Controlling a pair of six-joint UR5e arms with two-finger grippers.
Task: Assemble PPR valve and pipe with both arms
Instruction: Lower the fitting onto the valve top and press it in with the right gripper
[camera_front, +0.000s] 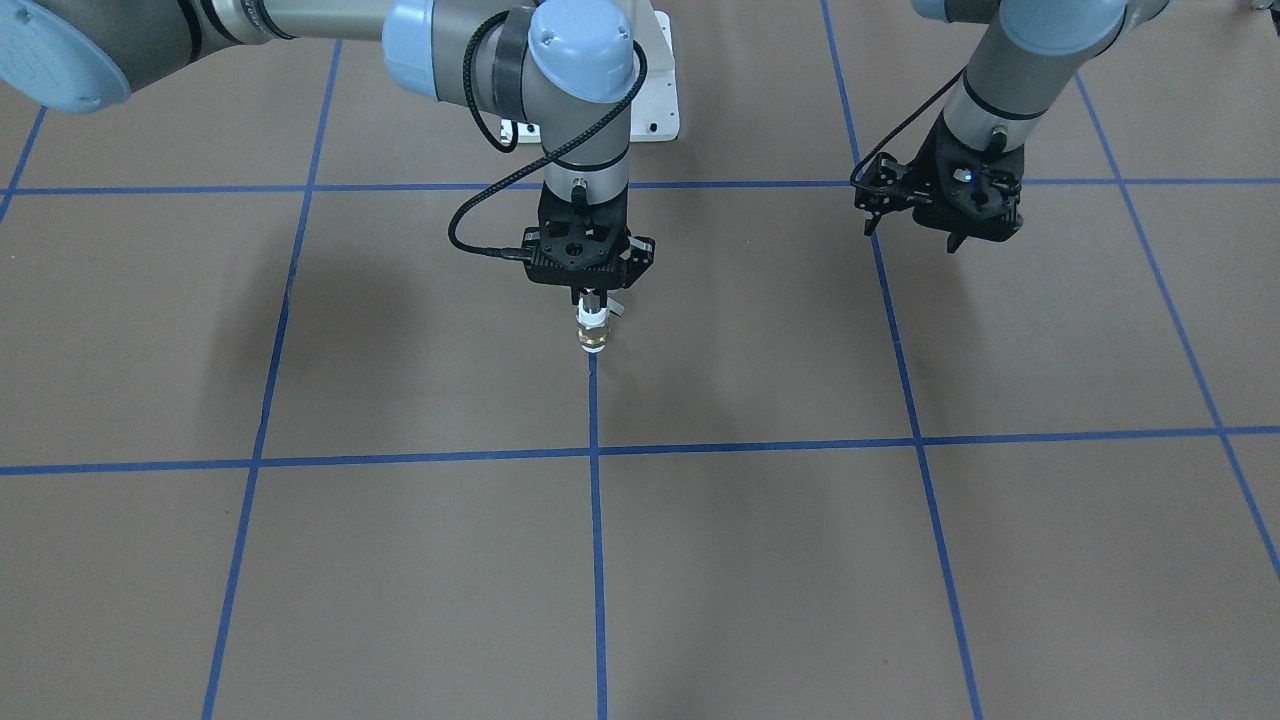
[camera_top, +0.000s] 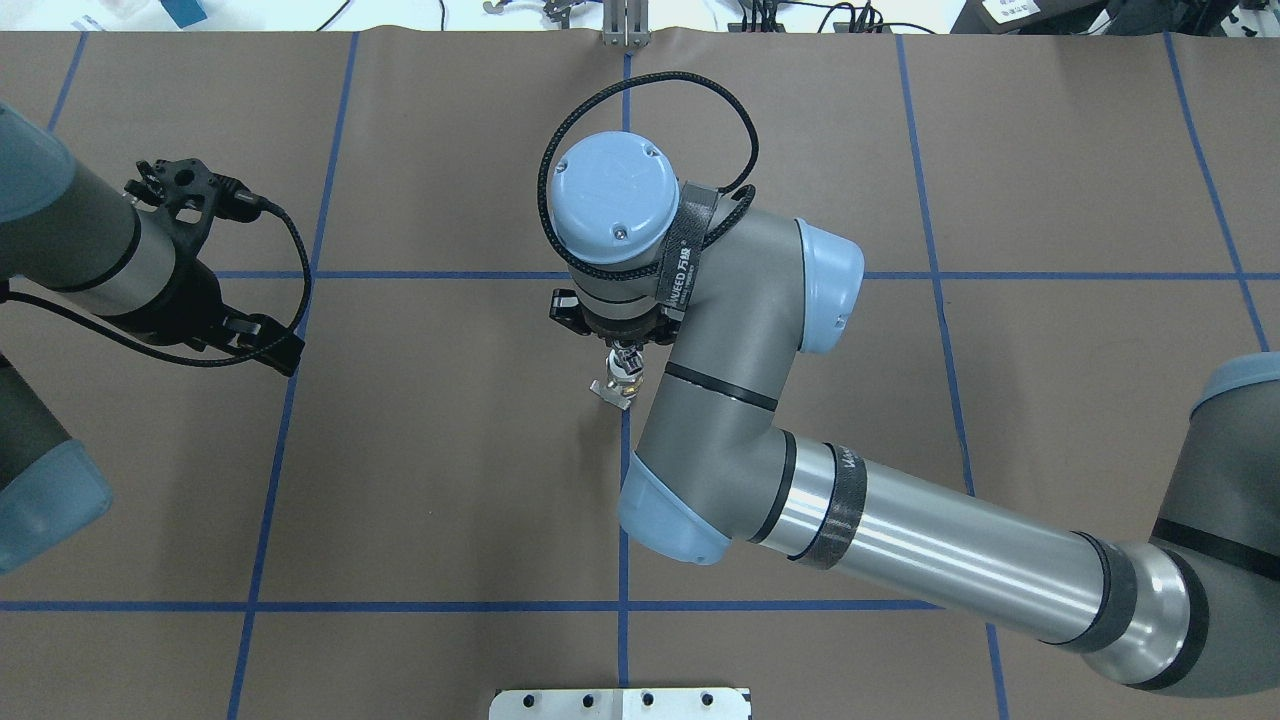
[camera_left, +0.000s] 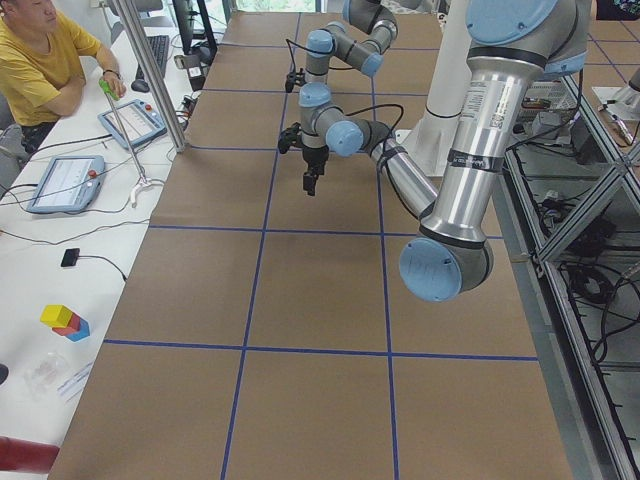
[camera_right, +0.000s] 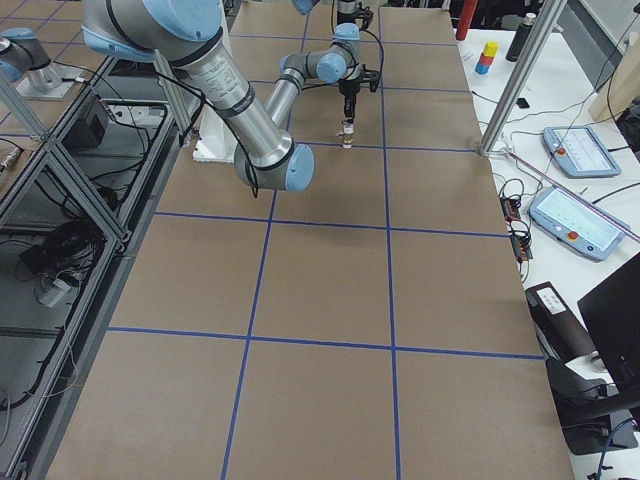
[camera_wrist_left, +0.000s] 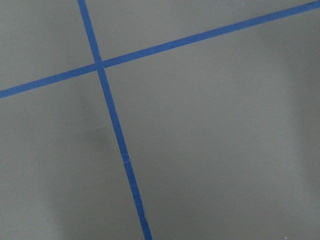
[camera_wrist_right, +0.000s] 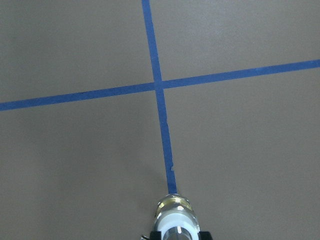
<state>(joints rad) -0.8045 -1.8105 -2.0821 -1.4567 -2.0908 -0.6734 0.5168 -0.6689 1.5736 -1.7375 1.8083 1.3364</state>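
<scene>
a brown surface marked into large squares by blue tape lines fills the scene, with the white pedestal base bolted at its robot-side edge. straight out from the base, the right hand points down, pinched narrow on the top of the ppr valve. the valve hangs upright, brass end lowest, over a tape line. whether it touches the surface cannot be told. off to the robot's left, the left hand hovers above the surface with its fingers spread wide and nothing between them. across the surface from the base runs a white bench with a seated person in yellow, a teach pendant and coloured blocks.
</scene>
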